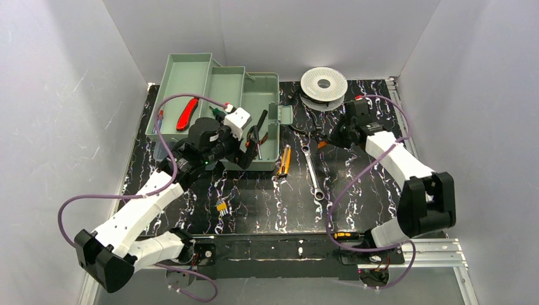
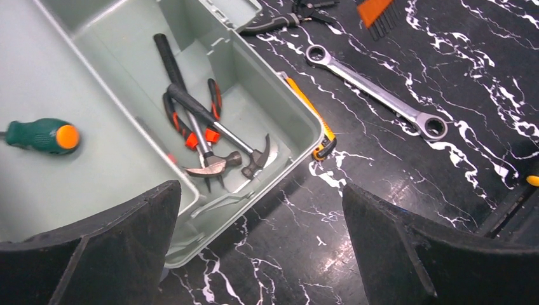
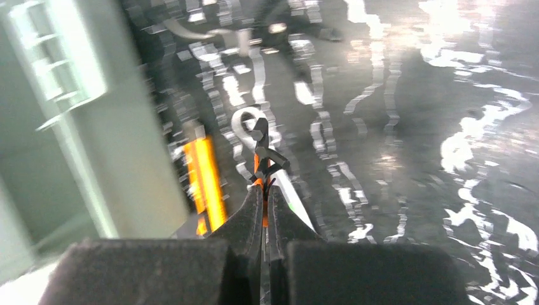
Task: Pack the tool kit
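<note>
The top view looks down from above and behind both arm bases, taking in the whole bench. The left wrist view looks steeply down, close over the toolbox corner and the wrench, both shared with the top view. The right wrist view, blurred, sits lower still, facing the toolbox wall.

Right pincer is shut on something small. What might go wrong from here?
The right pincer pinches a thin orange item only at its fingertips; it may slip in transit.
The open left pincer hangs over the toolbox, so the arms may collide there.
The wrench lies along the way and may get swept.
</note>
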You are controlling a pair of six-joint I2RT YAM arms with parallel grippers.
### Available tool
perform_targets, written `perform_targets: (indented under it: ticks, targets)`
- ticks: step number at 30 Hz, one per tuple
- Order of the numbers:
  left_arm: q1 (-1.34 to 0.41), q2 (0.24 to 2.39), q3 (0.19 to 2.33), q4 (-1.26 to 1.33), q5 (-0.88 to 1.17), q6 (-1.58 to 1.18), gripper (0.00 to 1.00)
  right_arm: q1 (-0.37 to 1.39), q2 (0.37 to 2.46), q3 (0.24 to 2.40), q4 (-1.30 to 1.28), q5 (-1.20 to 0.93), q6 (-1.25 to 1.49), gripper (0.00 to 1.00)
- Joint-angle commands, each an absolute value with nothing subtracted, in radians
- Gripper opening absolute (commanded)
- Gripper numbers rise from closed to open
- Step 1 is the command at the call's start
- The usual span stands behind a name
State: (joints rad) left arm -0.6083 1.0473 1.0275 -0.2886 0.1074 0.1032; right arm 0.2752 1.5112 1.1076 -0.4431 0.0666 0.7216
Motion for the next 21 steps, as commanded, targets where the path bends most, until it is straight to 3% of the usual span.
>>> perform_targets:
  ticks: [1, 6, 9, 17, 21]
  targets:
    - [-0.643, 1.082, 1.060, -0.263, 0.163, 0.097, 0.99, 0.278, 1.398, 1.081, -0.245, -0.282, 0.663, 0.01]
    - [-0.726, 1.066, 1.016, -0.180, 0.178, 0.156, 1.00, 0.280, 1.340, 1.029, 0.021, -0.708, 0.774, 0.01]
    - [-0.728, 1.044, 1.002, -0.100, 0.224, 0.037, 1.00, 0.292, 1.310, 0.985, 0.242, -0.874, 0.835, 0.01]
    - [-0.711, 1.100, 1.161, -0.164, 0.283, -0.200, 1.00, 0.326, 1.256, 1.028, 0.215, -0.883, 0.730, 0.01]
    - [-0.699, 1.064, 1.231, -0.280, 0.127, -0.176, 0.99, 0.364, 1.298, 1.123, 0.123, -0.801, 0.678, 0.01]
